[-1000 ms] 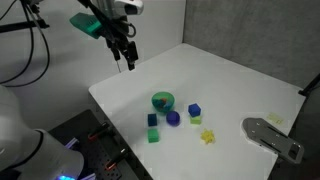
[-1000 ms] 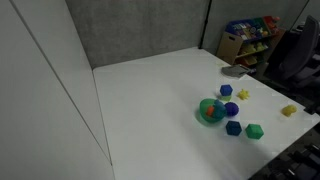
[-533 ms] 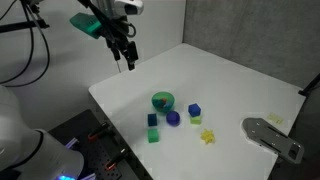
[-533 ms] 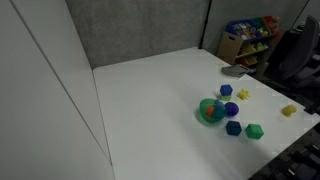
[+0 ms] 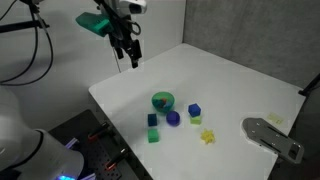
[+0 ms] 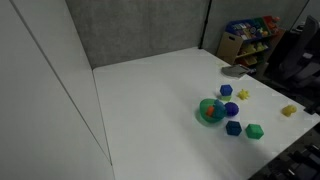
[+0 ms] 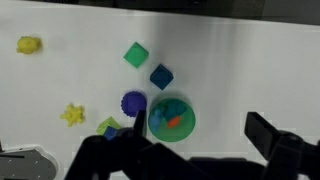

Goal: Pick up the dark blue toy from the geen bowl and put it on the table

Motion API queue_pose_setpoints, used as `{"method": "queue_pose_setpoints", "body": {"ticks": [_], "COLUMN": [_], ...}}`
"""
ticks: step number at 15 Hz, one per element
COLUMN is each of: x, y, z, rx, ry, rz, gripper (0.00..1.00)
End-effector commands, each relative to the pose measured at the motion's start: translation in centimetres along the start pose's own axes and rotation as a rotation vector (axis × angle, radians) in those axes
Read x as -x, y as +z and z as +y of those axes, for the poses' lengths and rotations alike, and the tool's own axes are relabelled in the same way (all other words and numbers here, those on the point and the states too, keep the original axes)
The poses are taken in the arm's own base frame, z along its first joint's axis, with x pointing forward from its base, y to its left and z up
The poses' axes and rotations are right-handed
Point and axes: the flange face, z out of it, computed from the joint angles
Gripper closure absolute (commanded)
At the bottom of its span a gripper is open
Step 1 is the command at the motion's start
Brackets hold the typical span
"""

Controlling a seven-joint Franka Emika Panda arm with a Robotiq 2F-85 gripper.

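The green bowl (image 5: 163, 101) stands near the front of the white table (image 5: 230, 75); it also shows in the other exterior view (image 6: 211, 111). In the wrist view the bowl (image 7: 182, 134) holds a blue toy (image 7: 158, 116) and a small orange-red piece (image 7: 175, 121). My gripper (image 5: 132, 60) hangs open and empty high above the table, roughly over the bowl. In the wrist view its two dark fingers stand wide apart around the gripper's middle (image 7: 200, 140), with the bowl just inside the left finger (image 7: 133, 140).
Loose toys lie around the bowl: a purple ball (image 5: 173, 118), a blue cube (image 5: 194, 110), a dark blue cube (image 5: 152, 120), a green cube (image 5: 153, 135) and a yellow star (image 5: 208, 136). A grey flat object (image 5: 272, 138) lies at the table's right edge.
My gripper has shifted slightly to the right in the exterior view, still high and open. The toys and bowl have not moved.
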Motion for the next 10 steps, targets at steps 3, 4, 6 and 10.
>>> {"method": "queue_pose_setpoints", "body": {"ticks": [3,4,6,10], "x": [-5.2,-6.1,-7.8,-10.3], "y": [0.4,0.9,2.2,6.0], "z": [-1.5,-1.7,-1.8,-2.0], "rx": [-0.006,-0.007,-0.016,-0.015], "ry": [-0.006,-0.006,-0.002,0.011], "rz": [0.019,0.02,0.028,0.058], "gripper": [0.0,0.0,0.0,0.0]}}
